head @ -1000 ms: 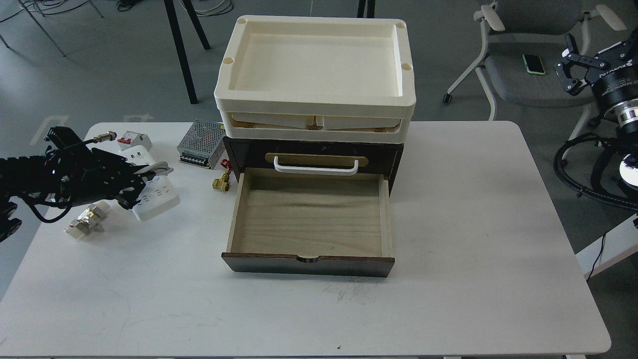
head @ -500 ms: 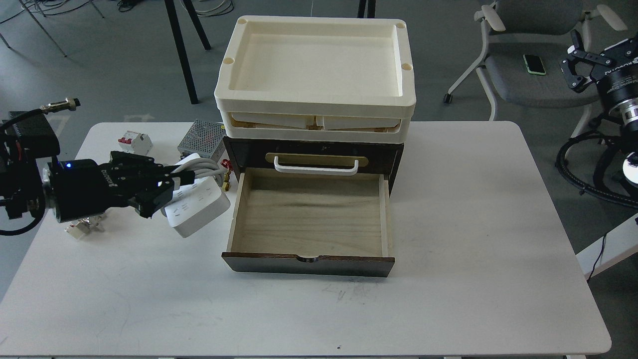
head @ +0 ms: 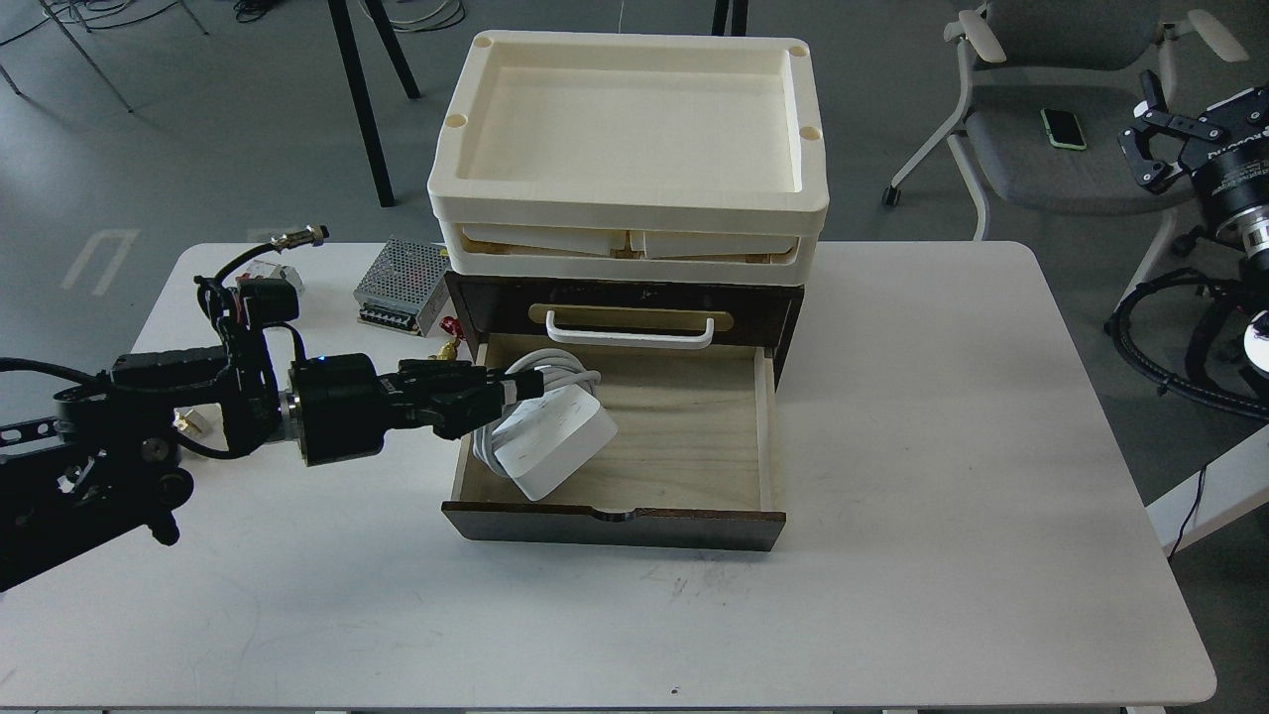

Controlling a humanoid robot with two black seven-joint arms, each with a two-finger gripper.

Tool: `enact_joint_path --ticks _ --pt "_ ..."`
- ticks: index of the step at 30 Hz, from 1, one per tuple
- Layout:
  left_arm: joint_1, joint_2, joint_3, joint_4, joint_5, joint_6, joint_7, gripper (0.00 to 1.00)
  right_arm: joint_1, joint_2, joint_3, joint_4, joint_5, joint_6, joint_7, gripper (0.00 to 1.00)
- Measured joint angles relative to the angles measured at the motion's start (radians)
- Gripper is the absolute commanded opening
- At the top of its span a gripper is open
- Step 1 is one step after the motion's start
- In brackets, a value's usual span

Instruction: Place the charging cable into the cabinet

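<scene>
The charging cable [head: 555, 436], a white power strip with its cord coiled round it, hangs tilted over the left part of the open drawer [head: 694, 446]. My left gripper [head: 501, 397] is shut on it and reaches in from the left, over the drawer's left wall. The cabinet [head: 763, 302] is a dark brown box with a white handle [head: 629, 332] above the pulled-out light wood drawer. Cream trays [head: 629, 129] are stacked on top. My right gripper [head: 1150, 149] is off the table at the far right, open and empty.
A silver mesh power-supply box [head: 402, 283] lies left of the cabinet, with a brass fitting [head: 441, 349] beside the drawer. A white-and-red circuit breaker [head: 260, 270] shows behind my left arm. A chair with a phone [head: 1063, 127] stands behind the table's right side.
My left gripper has lifted the charging cable off the table's left side and carried it right, from beside the drawer to over the drawer's left part. The right gripper has drifted slightly right.
</scene>
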Motion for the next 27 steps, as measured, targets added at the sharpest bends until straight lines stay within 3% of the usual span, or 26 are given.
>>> enact_joint_path --ticks 4,13,27 --pt "0.001 -0.059 -0.003 0.07 -0.012 -0.053 0.0 0.02 -0.003 0.0 0.0 0.0 0.0 0.0 0.0 1.0" --pt "0.002 -0.174 -0.003 0.231 -0.068 -0.087 0.0 0.03 -0.013 0.001 0.001 0.001 0.0 0.0 0.0 1.0" --pt "0.003 -0.251 -0.01 0.295 -0.139 -0.105 0.0 0.02 -0.022 -0.001 0.002 0.003 0.0 0.0 0.0 1.0"
